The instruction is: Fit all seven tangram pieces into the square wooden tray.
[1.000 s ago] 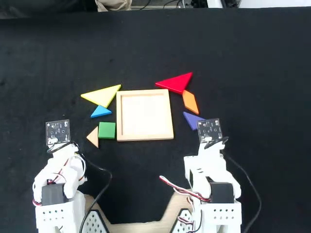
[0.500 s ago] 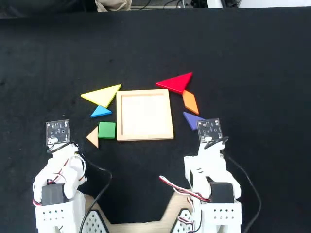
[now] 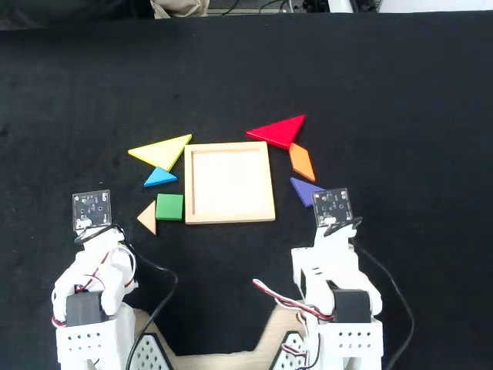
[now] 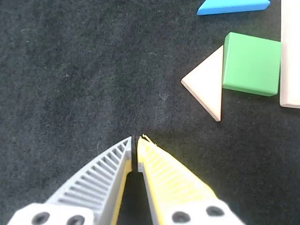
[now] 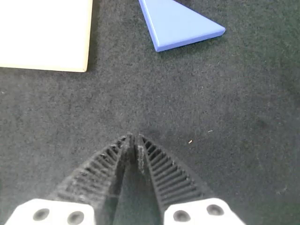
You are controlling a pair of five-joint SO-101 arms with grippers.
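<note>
The square wooden tray (image 3: 229, 218) lies in the middle of the black table with nothing in it. To its left are a yellow triangle (image 3: 163, 149), a blue triangle (image 3: 159, 178), a green square (image 3: 169, 206) and a small cream triangle (image 3: 148, 219). On the tray's right are a red triangle (image 3: 279, 131), an orange parallelogram (image 3: 303, 161) and a purple triangle (image 3: 305, 190). My left gripper (image 4: 135, 139) is shut and holds nothing, short of the cream triangle (image 4: 207, 87) and green square (image 4: 251, 63). My right gripper (image 5: 133, 137) is shut too, with the purple triangle (image 5: 178, 24) ahead of it.
Both arm bases stand at the table's near edge, the left arm (image 3: 91, 289) and the right arm (image 3: 336, 281). A tray corner (image 5: 47, 33) lies beside the purple triangle. Black cloth stretches wide beyond the pieces.
</note>
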